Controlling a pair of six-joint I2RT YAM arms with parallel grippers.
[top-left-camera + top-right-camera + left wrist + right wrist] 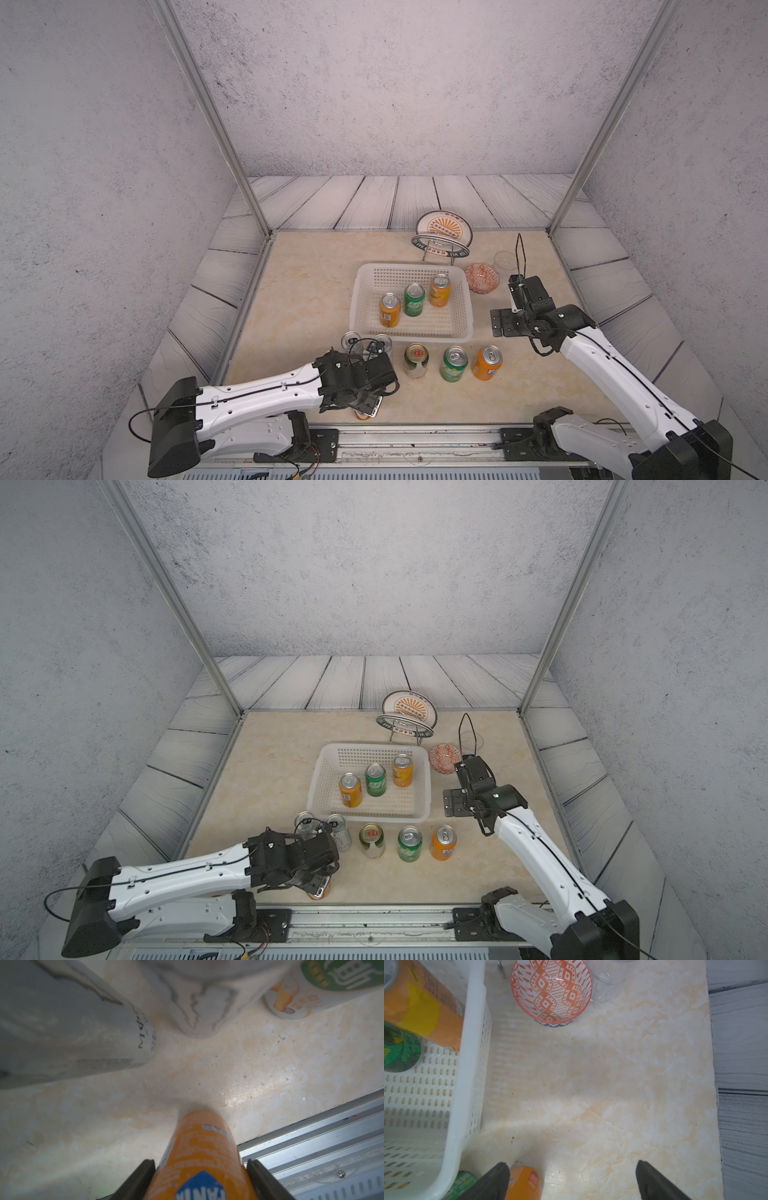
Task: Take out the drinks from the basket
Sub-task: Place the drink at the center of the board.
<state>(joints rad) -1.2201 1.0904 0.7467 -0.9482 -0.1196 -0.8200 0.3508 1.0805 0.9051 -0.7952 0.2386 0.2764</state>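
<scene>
The left pincer [200, 1164] was clamped on an orange can [202, 1142], one finger pressed to each side of it, down at the front edge of the table [299, 299] beside the metal rail [311, 1157]. The can was upright with its base at the tabletop. Whether it touched, I could not tell. Just behind it stood two slim silver cans [72, 1032], side by side.

The white basket [415, 336] sat in the middle of the table and held three cans, all upright and apart from one another in a slanting line. A second orange can [390, 309] was nearest the front, a green can [414, 300] stood in the middle, and a third orange can [439, 290] was toward the back right.

On the table in front of the basket stood a row of three more: a gold-banded green can [416, 359], a plain green can [454, 363] and a fourth orange can [487, 362].

The right pincer [572, 1164] had its fingers wide apart with nothing between them, and hung over bare table just to the right of the basket. Beyond it were a red-patterned bowl [482, 277] and a clear glass cup [505, 259]. Plates on a wire rack [444, 232] stood behind the basket.
</scene>
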